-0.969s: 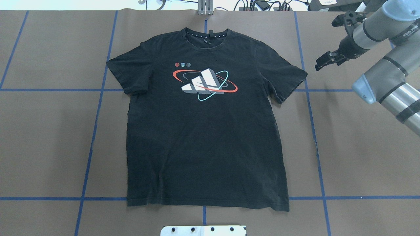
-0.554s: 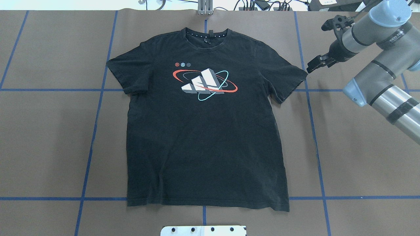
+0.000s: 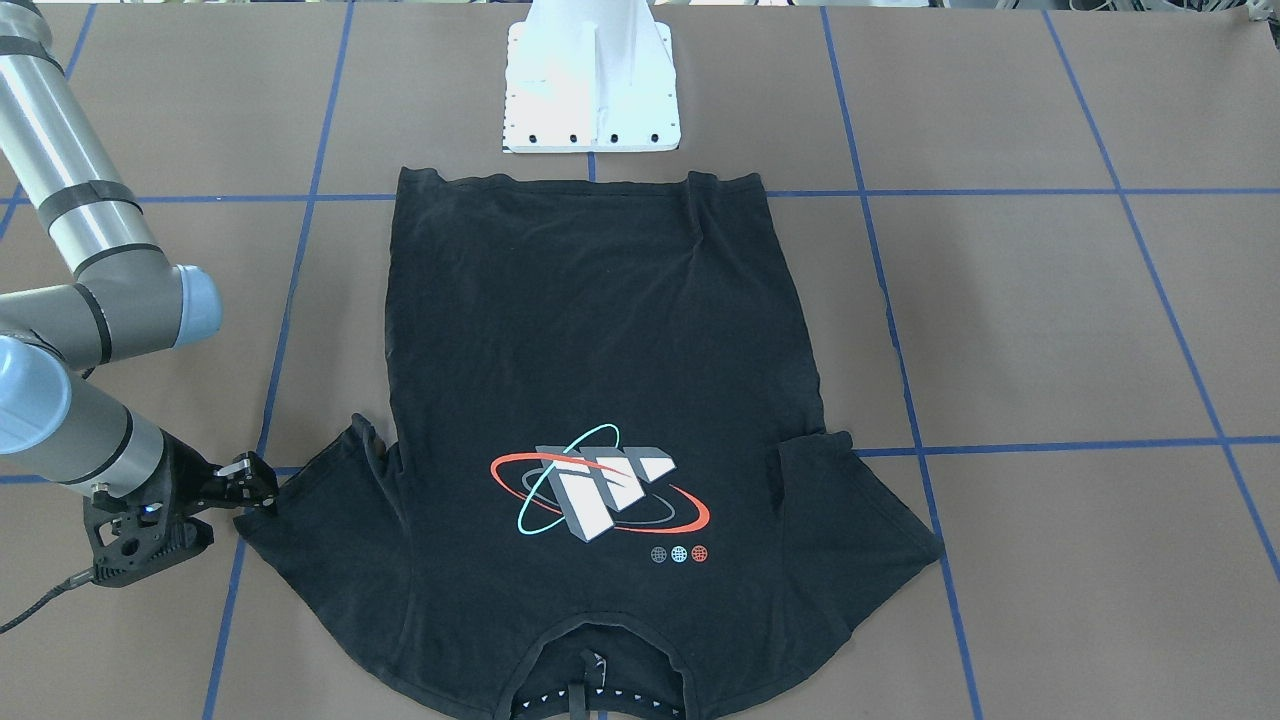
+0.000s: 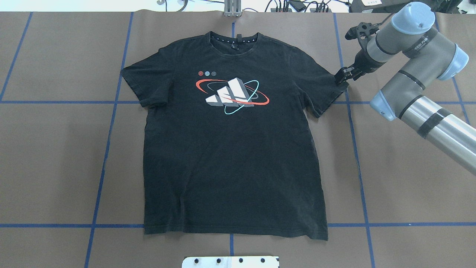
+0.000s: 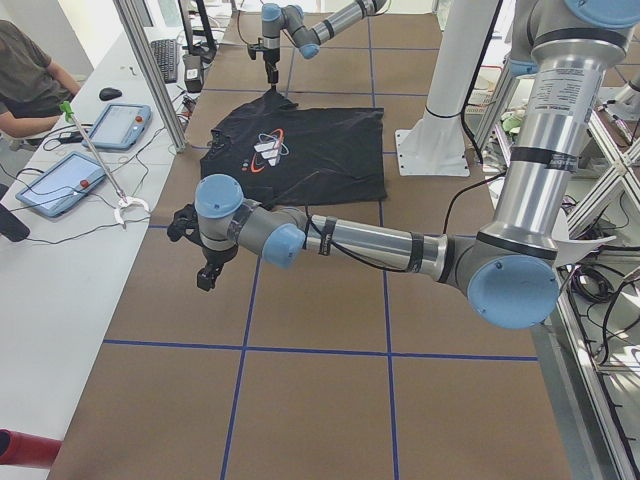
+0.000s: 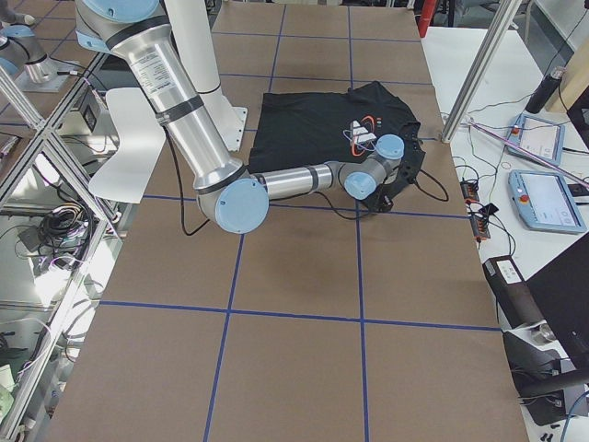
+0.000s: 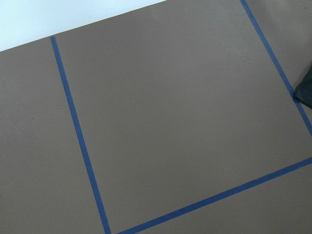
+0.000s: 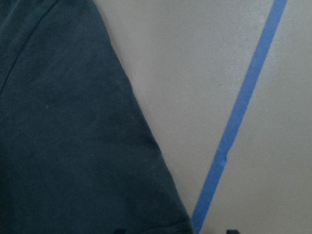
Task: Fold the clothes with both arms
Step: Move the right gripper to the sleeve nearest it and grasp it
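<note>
The black T-shirt [image 4: 230,160] lies flat on the table [image 4: 55,167], print up, sleeves spread, collar away from the robot. The right gripper [image 4: 341,77] is at the sleeve tip on the robot's right, jaws apart. The left arm [image 5: 370,240] hangs well apart from the shirt.

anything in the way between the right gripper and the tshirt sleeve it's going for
Nothing visible. The right gripper is right at the outer edge of the black T-shirt sleeve, jaws open. Only bare brown table cover and a blue tape line lie beside it.
</note>
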Available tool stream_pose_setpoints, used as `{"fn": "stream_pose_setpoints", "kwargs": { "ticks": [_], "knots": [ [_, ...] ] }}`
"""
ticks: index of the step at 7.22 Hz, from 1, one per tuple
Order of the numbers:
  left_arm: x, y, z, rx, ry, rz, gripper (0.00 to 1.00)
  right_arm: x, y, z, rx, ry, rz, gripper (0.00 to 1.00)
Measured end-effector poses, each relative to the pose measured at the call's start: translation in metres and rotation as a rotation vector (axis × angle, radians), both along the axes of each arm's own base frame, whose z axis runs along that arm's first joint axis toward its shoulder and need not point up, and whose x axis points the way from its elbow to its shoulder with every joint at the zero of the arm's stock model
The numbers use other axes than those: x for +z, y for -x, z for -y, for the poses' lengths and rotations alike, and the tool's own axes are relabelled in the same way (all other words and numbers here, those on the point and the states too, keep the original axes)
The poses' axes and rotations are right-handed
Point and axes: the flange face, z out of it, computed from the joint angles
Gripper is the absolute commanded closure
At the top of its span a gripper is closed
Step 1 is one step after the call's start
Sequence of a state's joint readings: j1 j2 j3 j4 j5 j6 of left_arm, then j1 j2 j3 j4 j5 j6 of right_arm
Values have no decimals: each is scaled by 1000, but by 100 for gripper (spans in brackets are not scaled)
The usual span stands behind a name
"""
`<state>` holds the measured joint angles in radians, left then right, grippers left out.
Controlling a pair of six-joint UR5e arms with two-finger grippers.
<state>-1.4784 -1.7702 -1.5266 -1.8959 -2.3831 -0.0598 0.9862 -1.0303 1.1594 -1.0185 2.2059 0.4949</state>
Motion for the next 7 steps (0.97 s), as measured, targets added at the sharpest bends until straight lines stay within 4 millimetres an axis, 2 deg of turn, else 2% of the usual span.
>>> {"fn": "stream_pose_setpoints", "kwargs": {
  "ticks": [1, 2, 3, 7],
  "knots": [
    [0, 0, 0, 0, 0, 0, 0, 0, 4, 1, -3, 3, -2, 47],
    [0, 0, 0, 1, 1, 0, 0, 1, 6, 1, -6, 5, -4, 83],
    [0, 0, 0, 1, 1, 0, 0, 2, 8, 1, -7, 6, -5, 100],
    [-2, -1, 0, -6, 7, -4, 0, -1, 10, 2, -6, 1, -6, 100]
  ]
}}
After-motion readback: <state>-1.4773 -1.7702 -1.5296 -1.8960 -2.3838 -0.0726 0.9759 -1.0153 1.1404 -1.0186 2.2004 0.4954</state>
